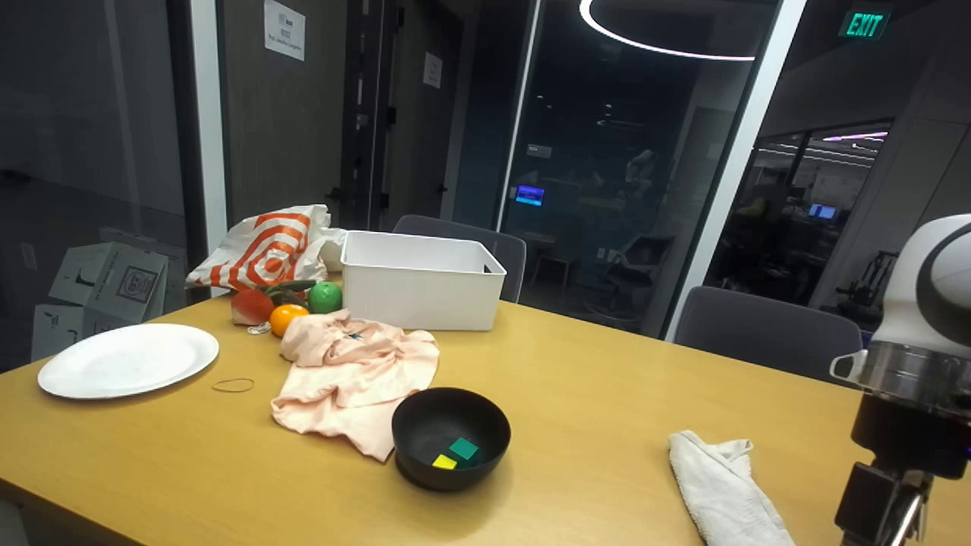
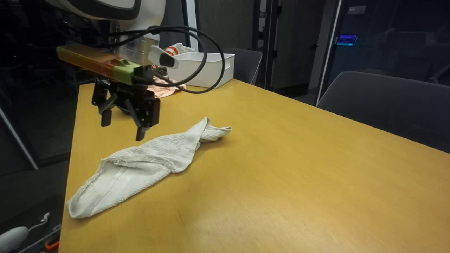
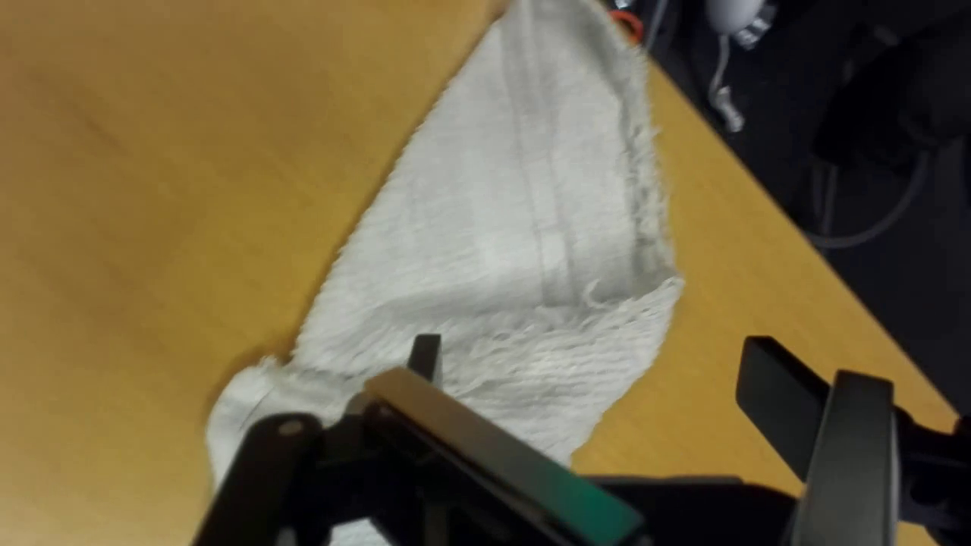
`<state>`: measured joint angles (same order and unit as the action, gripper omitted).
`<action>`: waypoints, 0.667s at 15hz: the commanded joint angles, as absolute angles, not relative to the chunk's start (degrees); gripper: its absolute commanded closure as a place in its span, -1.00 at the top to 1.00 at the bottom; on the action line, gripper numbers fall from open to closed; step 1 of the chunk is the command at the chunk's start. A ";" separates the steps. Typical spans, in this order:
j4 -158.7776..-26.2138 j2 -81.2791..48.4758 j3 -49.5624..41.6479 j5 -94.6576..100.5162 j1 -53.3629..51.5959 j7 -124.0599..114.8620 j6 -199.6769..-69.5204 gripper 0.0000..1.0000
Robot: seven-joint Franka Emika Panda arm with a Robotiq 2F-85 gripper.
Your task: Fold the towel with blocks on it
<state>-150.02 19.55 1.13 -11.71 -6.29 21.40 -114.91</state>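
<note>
A white towel lies in a long, crumpled, partly folded strip on the wooden table; it shows in both exterior views [image 1: 717, 485] [image 2: 151, 158] and in the wrist view [image 3: 493, 227]. One part is folded over, with a frayed edge on top. My gripper [image 2: 123, 126] is open and empty above the towel, apart from it; in the wrist view [image 3: 603, 379] one finger is over the cloth and the other over bare table. A green block [image 1: 463, 449] and a yellow block [image 1: 444, 462] lie inside a black bowl [image 1: 455, 406]. No blocks show on the towel.
A pink cloth [image 1: 356, 371] lies beside the bowl. Behind it stand a white bin [image 1: 417, 296], toy fruit such as an orange [image 1: 288, 318], and a plastic bag [image 1: 265, 246]. A white plate [image 1: 129, 360] is at the far end. The towel's end lies near the table edge.
</note>
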 commanded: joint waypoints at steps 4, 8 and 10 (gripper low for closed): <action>-162.85 28.44 0.27 -24.02 -7.70 18.80 -115.24 1.00; -159.14 24.17 1.89 -22.23 -7.53 13.34 -120.39 1.00; -158.90 23.57 2.62 -21.65 -7.65 11.09 -122.24 1.00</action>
<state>-158.91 23.84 1.34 -22.05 -7.13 15.01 -119.24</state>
